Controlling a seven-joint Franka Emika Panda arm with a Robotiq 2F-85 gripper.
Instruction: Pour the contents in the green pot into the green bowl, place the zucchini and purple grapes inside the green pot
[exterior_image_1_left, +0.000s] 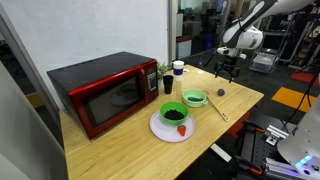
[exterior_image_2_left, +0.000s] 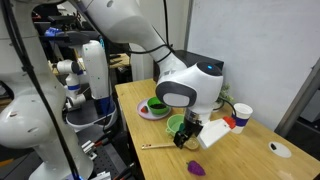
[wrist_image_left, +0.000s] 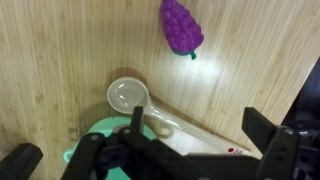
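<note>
The wooden desk (exterior_image_1_left: 110, 150) carries everything; a red microwave (exterior_image_1_left: 110, 95) sits at one end of it, door shut; the white arm (exterior_image_2_left: 190, 85) reaches in over the far part of the desk, with the gripper (exterior_image_1_left: 228, 70) pointing down and hovering clear of the wood. In the wrist view the jaws are spread wide, one finger at each lower corner, with nothing pinched between them.

A white plate (exterior_image_1_left: 160, 131) lies near the desk's front edge; the green pot (exterior_image_1_left: 165, 113) stands on it, with something dark inside that is too small to tell apart. The green bowl (exterior_image_1_left: 195, 100) stands on the bare wood just beside the plate, apart from the pot; in the wrist view its rim shows at the bottom edge, below the gripper. A tall black cup (exterior_image_1_left: 167, 85) stands beside the microwave; a white cup (exterior_image_1_left: 178, 68) stands behind it.

A pale ladle (wrist_image_left: 128, 95) lies flat, its round head just beside the bowl's rim, its handle running off under the gripper. The purple grapes (wrist_image_left: 182, 25) lie alone on the wood beyond the ladle, near the bowl but not touching it. A small red strawberry (exterior_image_1_left: 183, 130) rests on the plate against the pot.
</note>
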